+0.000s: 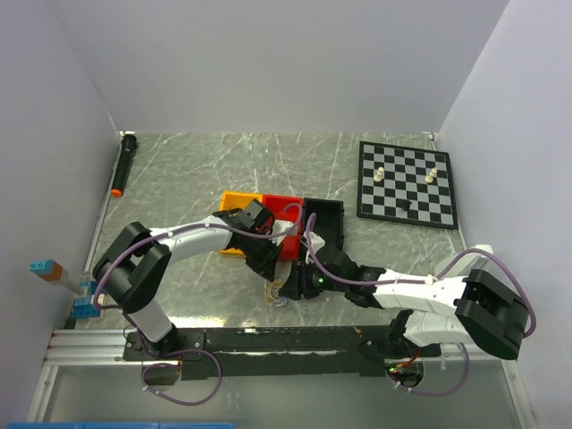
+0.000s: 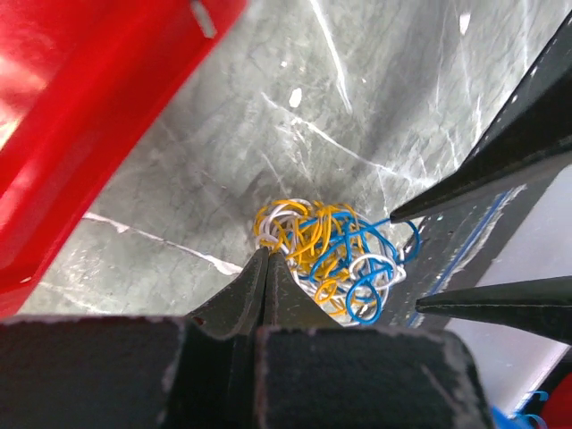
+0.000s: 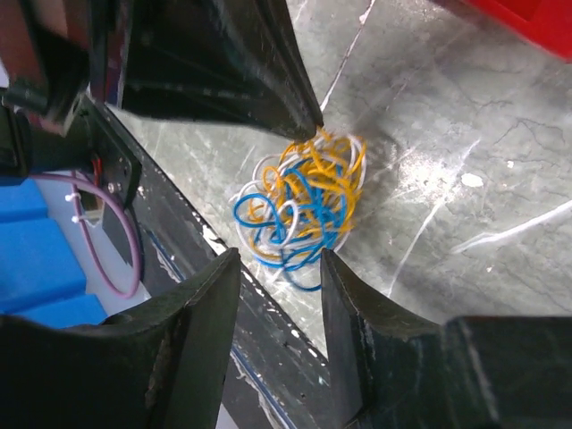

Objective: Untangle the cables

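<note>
- Touching the edge of the tangled cables on the worktop with pressed-together left gripper.
- Holding spread right gripper just beside them; ideally pinching one outer loop, pulling gently.

Cables are showing yellow, blue and white strands. Surface is showing grey marbling with white veins. Bin, middle of the three, is showing red. Chessboard is showing black-and-white checks.
</note>
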Robot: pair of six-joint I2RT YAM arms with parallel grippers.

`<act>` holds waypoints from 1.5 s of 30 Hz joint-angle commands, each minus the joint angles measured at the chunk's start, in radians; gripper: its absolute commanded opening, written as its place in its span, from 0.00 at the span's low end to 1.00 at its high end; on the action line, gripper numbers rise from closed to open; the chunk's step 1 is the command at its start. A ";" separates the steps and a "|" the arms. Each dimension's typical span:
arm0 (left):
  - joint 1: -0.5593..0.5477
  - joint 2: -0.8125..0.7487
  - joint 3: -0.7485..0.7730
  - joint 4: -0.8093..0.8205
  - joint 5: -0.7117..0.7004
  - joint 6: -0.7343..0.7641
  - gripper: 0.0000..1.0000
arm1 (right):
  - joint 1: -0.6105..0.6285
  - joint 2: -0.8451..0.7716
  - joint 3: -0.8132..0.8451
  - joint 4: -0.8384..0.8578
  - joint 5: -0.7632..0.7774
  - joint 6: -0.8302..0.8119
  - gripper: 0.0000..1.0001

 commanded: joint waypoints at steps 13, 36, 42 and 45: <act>0.045 -0.002 0.027 -0.022 0.081 -0.083 0.01 | 0.015 -0.240 -0.142 -0.013 0.080 0.057 0.56; 0.108 0.017 0.016 -0.003 0.079 -0.086 0.01 | 0.010 0.092 -0.028 0.226 -0.006 0.013 0.45; 0.107 0.018 0.016 -0.009 0.075 -0.079 0.01 | 0.002 0.140 0.007 0.219 -0.012 -0.007 0.36; 0.108 0.018 0.015 -0.011 0.082 -0.071 0.01 | -0.001 0.129 -0.001 0.217 -0.006 -0.006 0.26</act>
